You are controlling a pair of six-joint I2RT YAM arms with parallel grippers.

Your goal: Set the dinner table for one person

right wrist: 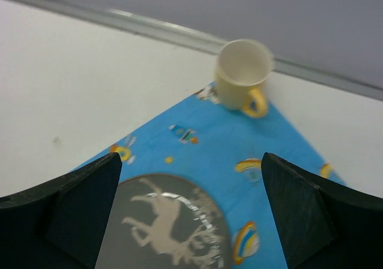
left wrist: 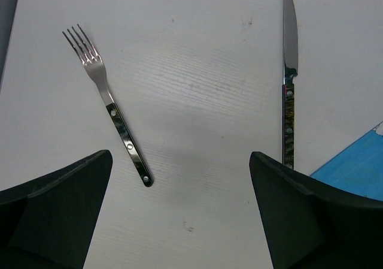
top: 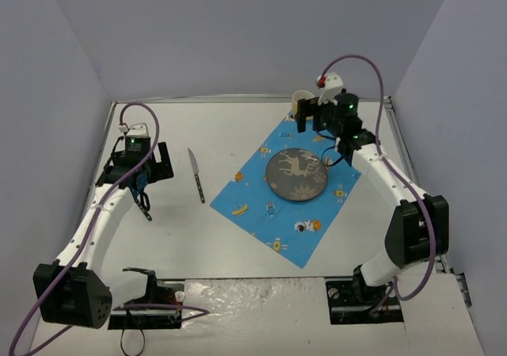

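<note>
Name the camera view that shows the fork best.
The left wrist view: the fork lies whole and close, tines to handle. The top external view shows only a thin dark sliver by the left arm; the right wrist view misses it.

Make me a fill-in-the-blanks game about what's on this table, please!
1. The plate lies on the blue ____.
2. The fork and the knife lie on the white ____.
3. The cup has a ____ handle.
4. The left gripper and the right gripper are both ____.

Missing words: cloth; table; yellow; open.
</note>
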